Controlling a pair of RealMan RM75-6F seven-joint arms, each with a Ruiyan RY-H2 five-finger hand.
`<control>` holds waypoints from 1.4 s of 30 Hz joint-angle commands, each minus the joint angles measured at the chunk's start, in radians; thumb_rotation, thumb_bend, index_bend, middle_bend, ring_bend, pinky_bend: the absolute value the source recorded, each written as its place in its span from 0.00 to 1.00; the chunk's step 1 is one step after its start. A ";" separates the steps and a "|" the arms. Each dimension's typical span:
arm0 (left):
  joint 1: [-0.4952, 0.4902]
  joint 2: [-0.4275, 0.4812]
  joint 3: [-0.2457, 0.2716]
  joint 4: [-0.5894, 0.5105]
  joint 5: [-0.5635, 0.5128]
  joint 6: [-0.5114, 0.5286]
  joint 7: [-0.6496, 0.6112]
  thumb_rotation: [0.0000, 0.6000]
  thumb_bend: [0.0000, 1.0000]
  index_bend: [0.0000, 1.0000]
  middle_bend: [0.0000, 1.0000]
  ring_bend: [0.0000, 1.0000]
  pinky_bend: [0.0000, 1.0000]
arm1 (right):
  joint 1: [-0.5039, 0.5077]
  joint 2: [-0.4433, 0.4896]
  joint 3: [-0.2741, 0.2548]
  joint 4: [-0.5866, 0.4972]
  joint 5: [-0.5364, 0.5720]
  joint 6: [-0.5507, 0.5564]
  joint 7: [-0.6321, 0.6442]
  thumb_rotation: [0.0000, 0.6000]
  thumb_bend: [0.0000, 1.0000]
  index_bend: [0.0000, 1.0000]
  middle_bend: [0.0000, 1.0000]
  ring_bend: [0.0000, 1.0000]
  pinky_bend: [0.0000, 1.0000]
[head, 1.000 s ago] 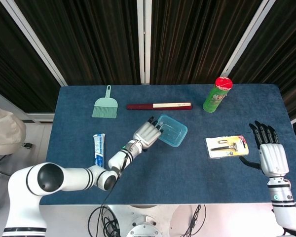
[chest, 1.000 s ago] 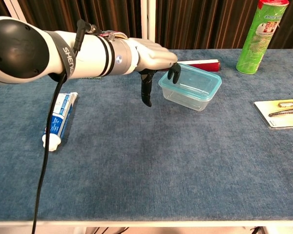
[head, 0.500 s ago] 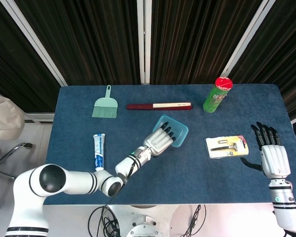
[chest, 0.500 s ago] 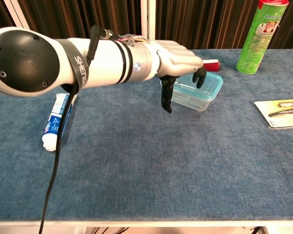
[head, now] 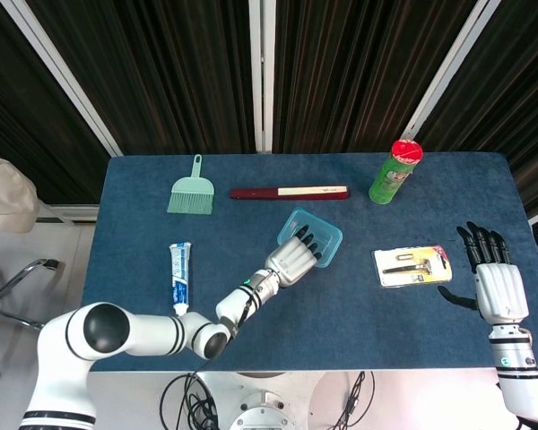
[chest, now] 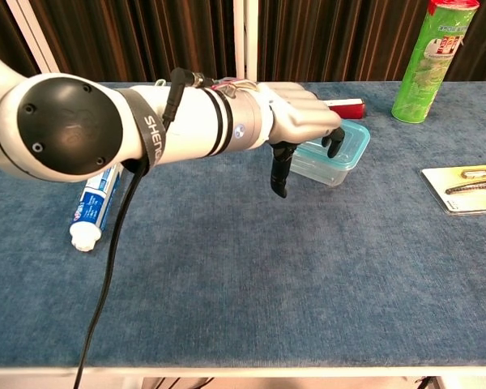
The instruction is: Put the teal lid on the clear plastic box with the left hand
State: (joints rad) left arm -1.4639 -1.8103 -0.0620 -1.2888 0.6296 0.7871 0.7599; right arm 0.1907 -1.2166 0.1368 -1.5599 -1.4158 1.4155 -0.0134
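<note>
Teal lid (head: 316,235) seated on clear plastic box (chest: 334,160), mid-desk, under left hand (head: 296,258).
Left hand rests palm-down over the lid's near-left end, gripping nothing; box's long axis runs away diagonally. Right hand (head: 498,285) lies open, well apart.

Table inventory: one clear plastic box (head: 316,235) with one teal lid (chest: 348,138), one toothpaste tube (head: 179,271), one green canister (head: 394,172). One mint brush (head: 193,190), one folded fan (head: 290,192), one carded razor pack (head: 413,266). Two hands: left hand (head: 296,260), right hand (head: 497,285).
</note>
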 commanded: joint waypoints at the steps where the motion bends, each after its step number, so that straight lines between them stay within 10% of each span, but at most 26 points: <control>1: 0.004 -0.008 0.003 0.008 -0.004 -0.005 0.012 1.00 0.00 0.27 0.18 0.07 0.00 | 0.000 -0.001 0.000 0.001 0.001 -0.001 0.001 1.00 0.04 0.00 0.00 0.00 0.00; 21: 0.019 0.025 -0.123 0.069 -0.022 -0.024 -0.059 1.00 0.00 0.25 0.18 0.07 0.00 | -0.009 0.003 0.000 -0.002 -0.002 0.013 0.005 1.00 0.04 0.00 0.00 0.00 0.00; 42: -0.007 -0.073 -0.111 0.283 -0.155 -0.130 -0.014 1.00 0.00 0.24 0.17 0.07 0.00 | -0.014 -0.001 0.000 0.004 0.002 0.012 0.010 1.00 0.04 0.00 0.00 0.00 0.00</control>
State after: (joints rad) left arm -1.4706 -1.8829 -0.1733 -1.0060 0.4748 0.6567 0.7460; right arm 0.1764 -1.2172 0.1367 -1.5563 -1.4139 1.4280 -0.0037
